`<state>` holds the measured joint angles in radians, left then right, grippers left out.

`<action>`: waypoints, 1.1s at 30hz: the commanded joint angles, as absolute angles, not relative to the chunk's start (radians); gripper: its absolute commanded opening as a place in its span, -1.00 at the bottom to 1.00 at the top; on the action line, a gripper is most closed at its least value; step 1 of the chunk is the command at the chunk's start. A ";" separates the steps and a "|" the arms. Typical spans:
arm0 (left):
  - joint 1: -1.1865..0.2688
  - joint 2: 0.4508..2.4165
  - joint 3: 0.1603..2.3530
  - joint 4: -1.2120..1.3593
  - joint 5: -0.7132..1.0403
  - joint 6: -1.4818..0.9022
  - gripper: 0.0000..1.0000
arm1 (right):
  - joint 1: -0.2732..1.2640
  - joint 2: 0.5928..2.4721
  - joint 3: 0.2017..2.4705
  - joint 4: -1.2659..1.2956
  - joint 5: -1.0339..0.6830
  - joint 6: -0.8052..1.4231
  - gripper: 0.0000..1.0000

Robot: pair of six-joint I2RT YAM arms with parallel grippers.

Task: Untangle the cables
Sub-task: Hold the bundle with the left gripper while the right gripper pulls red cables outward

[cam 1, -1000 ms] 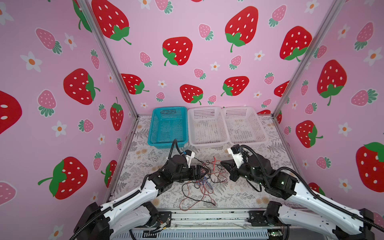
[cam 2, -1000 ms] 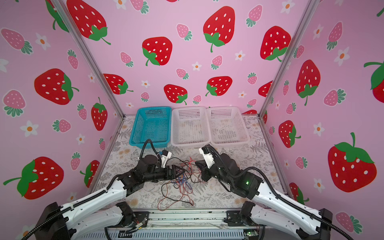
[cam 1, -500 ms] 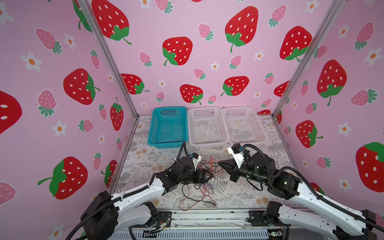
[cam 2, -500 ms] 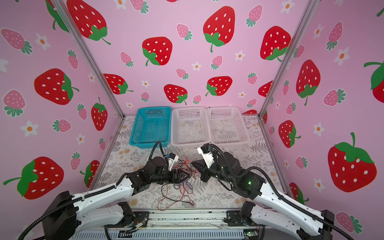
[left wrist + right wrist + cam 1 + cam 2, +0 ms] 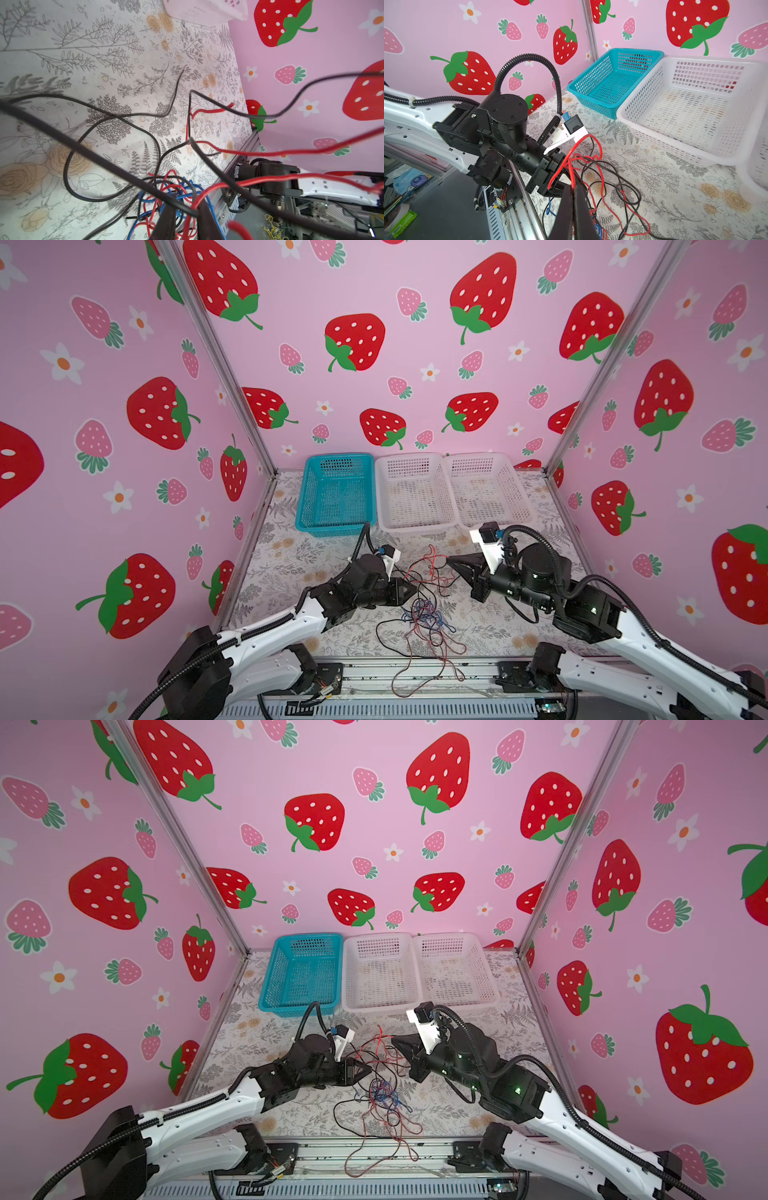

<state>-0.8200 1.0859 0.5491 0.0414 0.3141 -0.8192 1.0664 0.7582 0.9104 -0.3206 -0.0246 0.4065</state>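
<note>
Floral table [image 5: 675, 187]; right hand's [image 5: 574, 187] wrist-seen cables [image 5: 571, 169]

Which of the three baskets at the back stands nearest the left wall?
The blue basket: the only coloured one, at the left end of the row. The middle white basket and the far-right white basket are both farther from that wall.

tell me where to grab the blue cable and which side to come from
Pinch the blue cable at the loop jutting from the knot's right edge, coming from above on that side; elsewhere red strands and black strands cross it and would likely get caught too.
</note>
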 commanded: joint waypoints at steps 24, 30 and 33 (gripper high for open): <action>-0.455 0.877 0.603 -0.257 0.331 -0.759 -1.00 | 1.062 0.671 0.959 -0.509 0.189 0.412 -1.00; -0.448 0.831 0.665 -0.331 0.276 -0.733 -1.00 | 1.062 0.711 0.844 -0.457 0.209 0.426 -1.00; -0.443 0.840 0.670 -0.344 0.278 -0.730 -1.00 | 1.062 0.732 0.810 -0.429 0.178 0.427 -1.00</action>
